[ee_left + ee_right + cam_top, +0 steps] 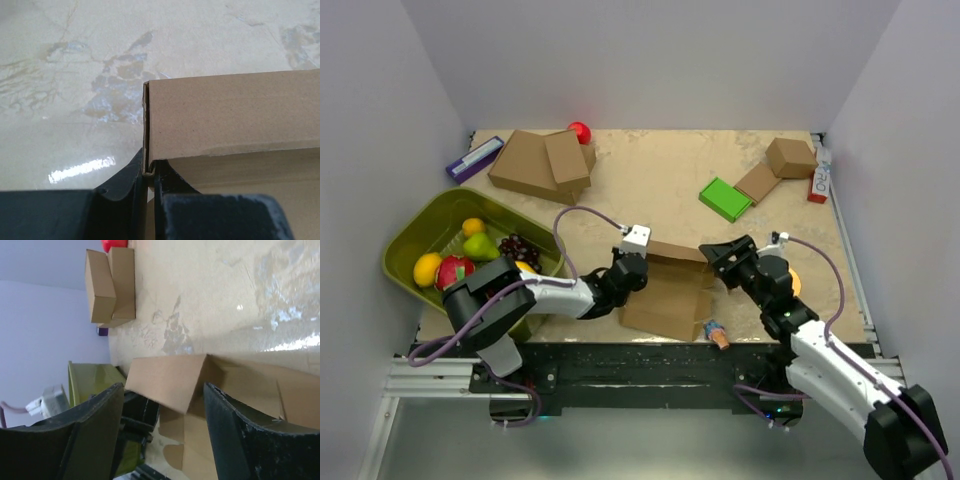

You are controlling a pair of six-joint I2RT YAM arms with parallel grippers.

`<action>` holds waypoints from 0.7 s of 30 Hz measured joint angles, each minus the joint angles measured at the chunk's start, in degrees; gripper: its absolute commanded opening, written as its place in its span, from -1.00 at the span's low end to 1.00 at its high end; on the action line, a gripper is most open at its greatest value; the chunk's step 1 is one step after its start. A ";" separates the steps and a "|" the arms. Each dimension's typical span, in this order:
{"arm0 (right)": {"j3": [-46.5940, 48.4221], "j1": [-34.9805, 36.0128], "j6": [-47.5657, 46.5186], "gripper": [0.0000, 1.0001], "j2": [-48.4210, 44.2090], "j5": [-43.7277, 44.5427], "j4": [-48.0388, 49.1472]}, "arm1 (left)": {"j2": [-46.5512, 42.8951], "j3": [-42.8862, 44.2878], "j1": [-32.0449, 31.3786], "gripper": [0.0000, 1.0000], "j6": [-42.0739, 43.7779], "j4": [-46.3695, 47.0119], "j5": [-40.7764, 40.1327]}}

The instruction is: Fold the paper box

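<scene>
In the top view the left gripper (628, 272) is hiding the left end of the paper box's far wall. The wrist view shows its fingers (125, 181) pinching that raised wall's corner. The box is lying by the table's (650, 190) near edge, with bare tabletop stretching beyond. The right gripper (722, 254) is hovering spread wide and empty beside the box's far right corner.

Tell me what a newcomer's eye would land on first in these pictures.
The half-folded paper box lies near the front edge between the two arms, one wall raised. The left tool pinches the left end of that wall, and the right tool stands open at its right end. After that, the eye goes to the olive tray of bright fruit on the left side.
</scene>
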 measured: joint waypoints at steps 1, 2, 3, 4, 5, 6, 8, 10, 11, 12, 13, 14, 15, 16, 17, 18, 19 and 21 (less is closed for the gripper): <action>0.98 0.28 -1.97 0.33 -1.44 0.68 -1.75 | 0.07 0.24 0.81 -0.90 0.22 -0.15 0.48; 2.21 0.92 -4.11 0.32 -2.69 1.68 -3.58 | 0.07 0.44 1.62 -0.90 0.37 -0.48 0.79; 3.39 1.73 -6.05 0.30 -3.52 2.45 -5.05 | 0.07 0.55 2.34 -0.90 0.50 -0.66 0.92; 4.74 2.78 -8.20 0.27 -3.98 3.26 -6.58 | 0.07 0.72 2.97 -0.90 0.81 -0.92 1.07; 6.16 4.31 -10.54 0.22 -3.89 4.39 -7.78 | 0.07 0.83 3.39 -0.90 1.25 -1.07 1.22; 7.52 5.97 -12.66 0.19 -3.63 5.05 -9.14 | 0.07 0.90 3.54 -0.90 1.36 -1.18 1.33; 10.08 9.46 -16.41 0.10 -1.07 6.58 -11.41 | 0.07 1.05 3.74 -0.90 1.75 -1.42 1.51; 12.20 12.07 -19.23 0.02 2.47 7.72 -13.25 | 0.07 1.20 3.74 -0.90 1.86 -1.77 1.53; 13.20 13.09 -20.46 -0.06 5.11 8.15 -13.92 | 0.07 1.27 3.74 -0.90 1.90 -1.86 1.55; 14.05 13.79 -21.44 -0.08 7.56 8.79 -14.49 | 0.07 1.31 3.74 -0.90 1.92 -1.99 1.55; 14.73 14.16 -22.38 -0.10 10.49 9.20 -15.08 | 0.07 1.38 3.76 -0.90 1.95 -2.14 1.57; 15.17 14.25 -23.23 -0.10 13.60 9.86 -15.82 | 0.07 1.44 3.80 -0.90 1.95 -2.25 1.57; 15.28 14.27 -23.85 -0.09 15.67 10.60 -16.68 | 0.07 1.46 3.87 -0.90 1.97 -2.29 1.57; 15.28 14.29 -24.24 -0.08 17.07 11.32 -17.62 | 0.04 1.46 3.89 -0.90 1.97 -2.32 1.60; 15.34 14.29 -24.57 -0.07 18.40 12.35 -18.91 | 0.04 1.46 3.91 -0.90 1.97 -2.34 1.60; 15.50 14.29 -24.85 -0.06 19.37 13.31 -20.17 | 0.02 1.46 3.96 -0.90 1.97 -2.36 1.62; 15.61 14.29 -25.05 -0.05 19.98 14.25 -21.16 | 0.02 1.46 3.98 -0.90 1.97 -2.38 1.68; 15.82 14.29 -25.33 -0.04 20.37 16.06 -22.53 | 0.00 1.46 4.00 -0.91 1.97 -2.38 1.73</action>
